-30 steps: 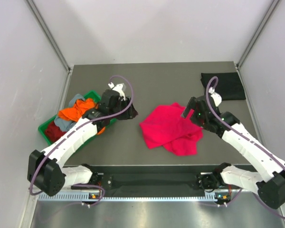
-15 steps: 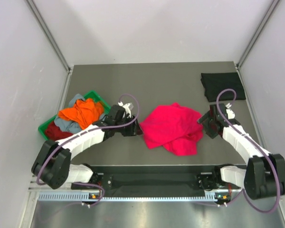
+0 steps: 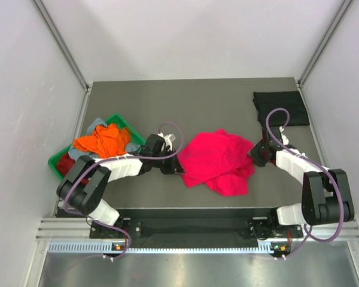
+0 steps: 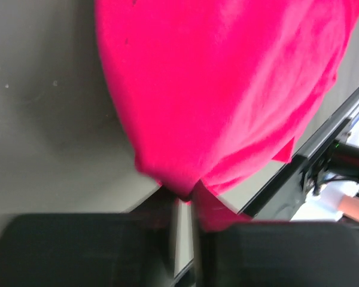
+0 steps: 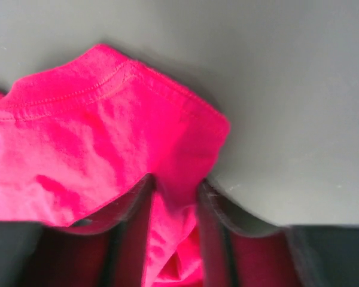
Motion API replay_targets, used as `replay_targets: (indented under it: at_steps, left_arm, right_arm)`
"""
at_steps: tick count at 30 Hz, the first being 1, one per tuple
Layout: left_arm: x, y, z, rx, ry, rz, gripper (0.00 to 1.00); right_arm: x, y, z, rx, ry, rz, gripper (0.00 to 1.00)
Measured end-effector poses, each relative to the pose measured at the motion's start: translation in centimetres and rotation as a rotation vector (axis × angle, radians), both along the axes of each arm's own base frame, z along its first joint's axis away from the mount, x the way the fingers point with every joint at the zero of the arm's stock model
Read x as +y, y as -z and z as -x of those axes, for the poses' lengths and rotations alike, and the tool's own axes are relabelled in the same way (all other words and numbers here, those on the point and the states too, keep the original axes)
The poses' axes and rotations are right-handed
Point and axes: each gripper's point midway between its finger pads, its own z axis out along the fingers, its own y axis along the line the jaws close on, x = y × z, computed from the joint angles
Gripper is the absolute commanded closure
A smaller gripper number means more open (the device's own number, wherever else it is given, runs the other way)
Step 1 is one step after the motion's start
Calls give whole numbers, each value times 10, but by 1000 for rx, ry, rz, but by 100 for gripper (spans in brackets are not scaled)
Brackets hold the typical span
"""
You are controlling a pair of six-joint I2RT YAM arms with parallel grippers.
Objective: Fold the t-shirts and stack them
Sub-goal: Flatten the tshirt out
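Right pincer [image 5: 175,186] astride pink-red t-shirt [image 5: 102,128] edge

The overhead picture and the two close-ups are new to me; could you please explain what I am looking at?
These are two robot arms bolted to the near edge of a table. The wide picture comes from a fixed camera above; each close-up comes from a camera on one wrist. A crumpled pink-red t-shirt lies mid-table. The left gripper pinches its left edge and the right gripper its right edge. A folded black t-shirt lies at the far right corner. On the left, a green tray holds a heap topped by an orange t-shirt.
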Motion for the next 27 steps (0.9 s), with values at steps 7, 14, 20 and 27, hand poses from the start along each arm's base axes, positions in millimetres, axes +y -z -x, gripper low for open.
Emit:
replay_targets:
  at_steps: [7, 14, 20, 27]
  left_arm:
    - [-12, -37, -36, -75, 5, -47, 100]
    - [-22, -170, -109, -367, -52, -100, 100]
    - [-11, -256, -112, -513, -89, -81, 100]
    - [14, -287, -74, -535, -88, -75, 100]
  right_arm:
    - [-1, -52, -28, -110, -53, 41, 100]
    - [-1, -208, -70, -466, -70, 61, 100]
    - [-4, -309, -48, -711, -58, 50, 100]
    - [-4, -316, -1, -741, -66, 25, 100]
